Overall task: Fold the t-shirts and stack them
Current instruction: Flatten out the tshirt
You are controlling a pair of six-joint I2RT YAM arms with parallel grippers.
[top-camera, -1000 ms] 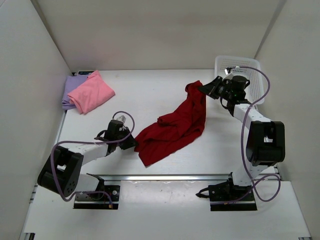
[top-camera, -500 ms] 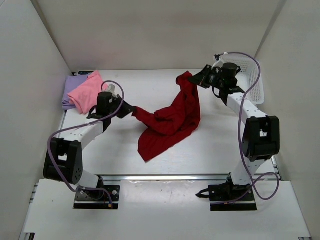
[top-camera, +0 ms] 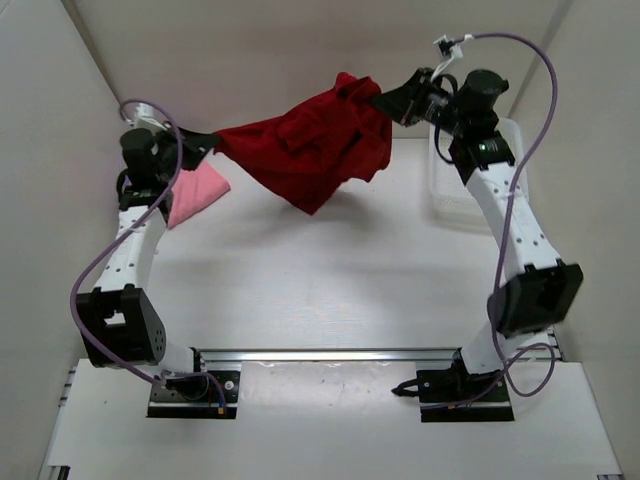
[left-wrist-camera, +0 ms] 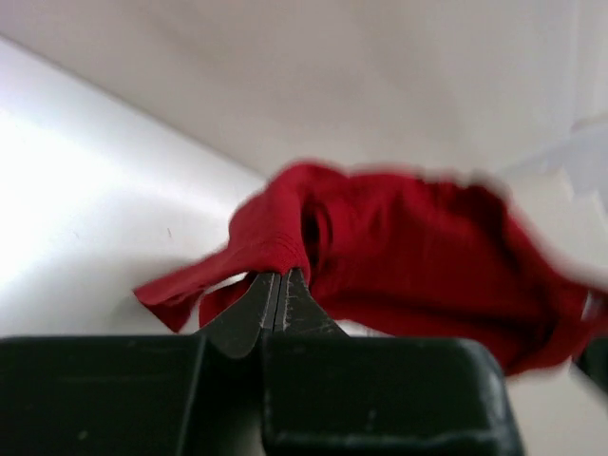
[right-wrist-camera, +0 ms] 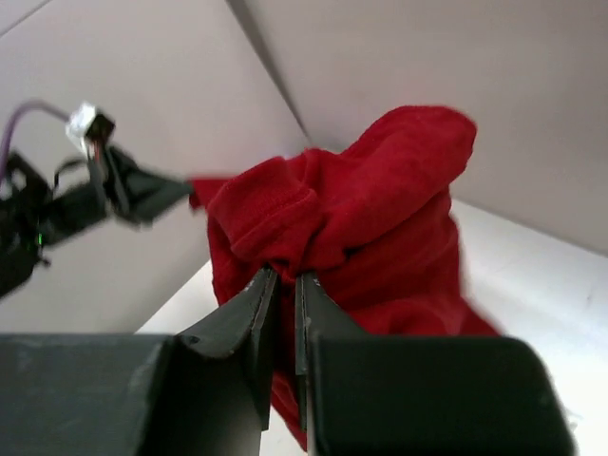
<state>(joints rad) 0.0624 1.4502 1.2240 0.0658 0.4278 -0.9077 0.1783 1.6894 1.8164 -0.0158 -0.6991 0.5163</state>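
Note:
The dark red t-shirt (top-camera: pixel 310 150) hangs in the air above the back of the table, stretched between both arms. My left gripper (top-camera: pixel 212 141) is shut on its left edge; the left wrist view shows the jaws pinching red fabric (left-wrist-camera: pixel 285 242). My right gripper (top-camera: pixel 378 100) is shut on the shirt's upper right corner, with cloth (right-wrist-camera: pixel 323 218) bunched between the fingers. The pink t-shirt (top-camera: pixel 195 190) lies at the back left, partly hidden behind the left arm. The lavender t-shirt is hidden.
A white lattice basket (top-camera: pixel 455 190) stands at the back right, under the raised right arm. White walls close in the back and both sides. The arm bases and a metal rail (top-camera: pixel 330 355) sit at the near edge.
Both arms have risen and swung towards the back, lifting the dark red t-shirt off the table. The left gripper closed on the shirt's edge during this time.

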